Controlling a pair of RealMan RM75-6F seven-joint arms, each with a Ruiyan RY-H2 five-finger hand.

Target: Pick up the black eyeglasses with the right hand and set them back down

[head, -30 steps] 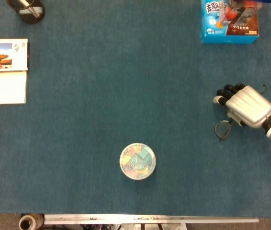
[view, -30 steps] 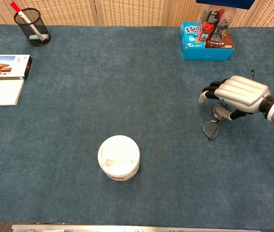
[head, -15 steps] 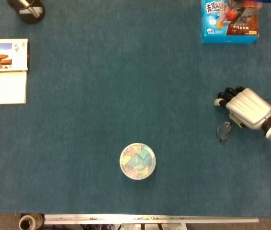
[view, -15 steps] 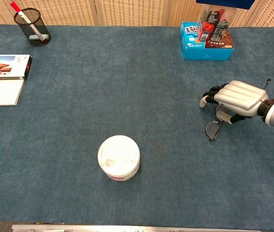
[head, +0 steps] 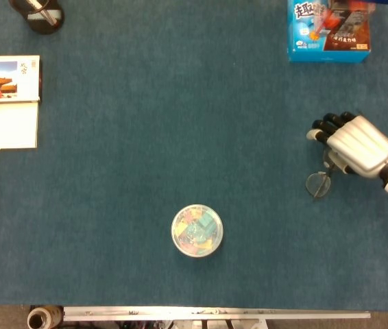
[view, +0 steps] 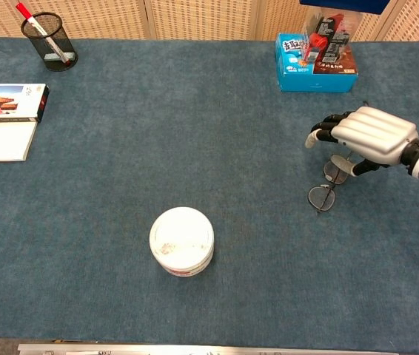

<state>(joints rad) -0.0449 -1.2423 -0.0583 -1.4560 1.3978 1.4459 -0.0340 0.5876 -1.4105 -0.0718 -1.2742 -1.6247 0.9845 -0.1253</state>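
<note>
Since a second ago my right hand (head: 354,143) has drifted a little up the table, and the black eyeglasses (head: 319,181) have turned slightly with it, one lens now further out toward the table's middle. The hand hangs palm down over the far end of the frame, fingers curled forward and the thumb reaching down to the lens farther from me. In the chest view the right hand (view: 365,136) seems to touch that lens with the thumb, though the contact is small and partly hidden, so I cannot say for sure that I hold it. The glasses (view: 326,188) lie on or just above the blue table (head: 146,137), at its right side, below the blue box.

That blue box (view: 314,65) sits at the far right edge with a few packets standing in it, one red and one dark. Far left stands a black mesh cup (view: 49,41) with a red-capped pen (view: 38,30) leaning in it. Near the front centre is a round tub (head: 197,231); from above its clear lid shows a jumble of small coloured pieces, from the chest it looks white. A booklet (head: 5,101) lies at the left edge.
</note>
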